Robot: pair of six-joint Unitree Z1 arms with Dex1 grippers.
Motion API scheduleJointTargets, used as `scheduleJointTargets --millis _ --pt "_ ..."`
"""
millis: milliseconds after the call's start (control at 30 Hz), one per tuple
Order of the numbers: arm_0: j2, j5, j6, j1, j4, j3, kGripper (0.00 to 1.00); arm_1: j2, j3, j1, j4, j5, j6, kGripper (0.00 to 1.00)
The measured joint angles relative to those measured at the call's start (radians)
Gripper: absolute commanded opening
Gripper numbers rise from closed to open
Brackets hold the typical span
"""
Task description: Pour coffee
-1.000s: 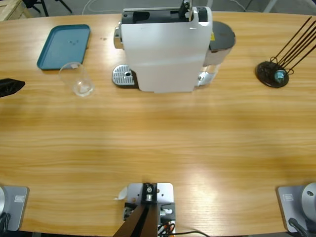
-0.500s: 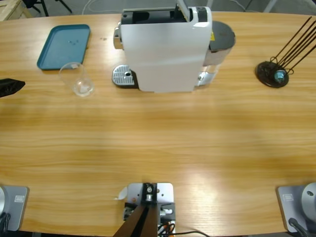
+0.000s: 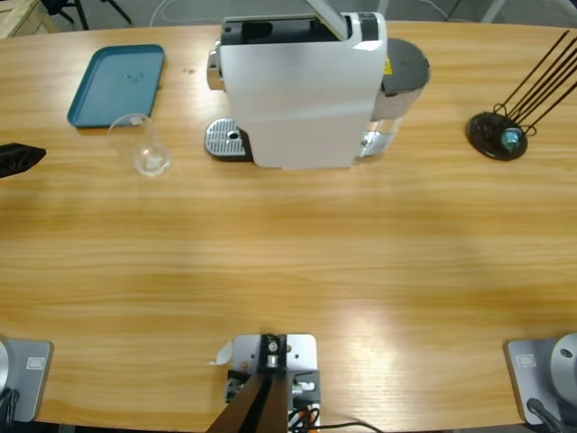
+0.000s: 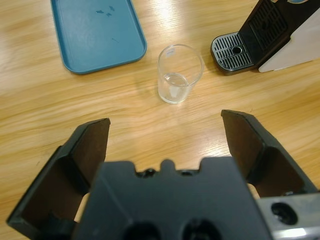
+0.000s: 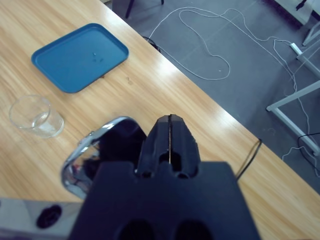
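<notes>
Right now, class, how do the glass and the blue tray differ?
The glass is clear, round and stands upright; the blue tray is opaque, rectangular and lies flat. The glass stands nearer the coffee machine's drip grate; the tray lies farther from it. Both rest on the wooden table, apart, and neither is held.

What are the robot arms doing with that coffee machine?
Nothing is being held yet. The left gripper is open and aimed at an empty glass, which stands on the table between the blue tray and the drip grate. The right gripper is shut, up over the white coffee machine. No coffee is poured.
</notes>
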Motion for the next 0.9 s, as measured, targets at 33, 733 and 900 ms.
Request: scheduleJointTargets --millis 33,733,900 --pt "0.0 0.0 0.0 0.0 0.0 0.0 0.964 0.004 0.011 0.001 -0.014 0.001 0.004 0.0" --pt "0.0 0.0 0.0 0.0 -0.001 0.0 0.959 0.034 0.239 0.094 -0.259 0.004 0.079 0.0" --pt "0.001 0.0 0.0 0.0 -0.002 0.001 0.959 0.033 0.272 0.096 -0.315 0.004 0.099 0.0"
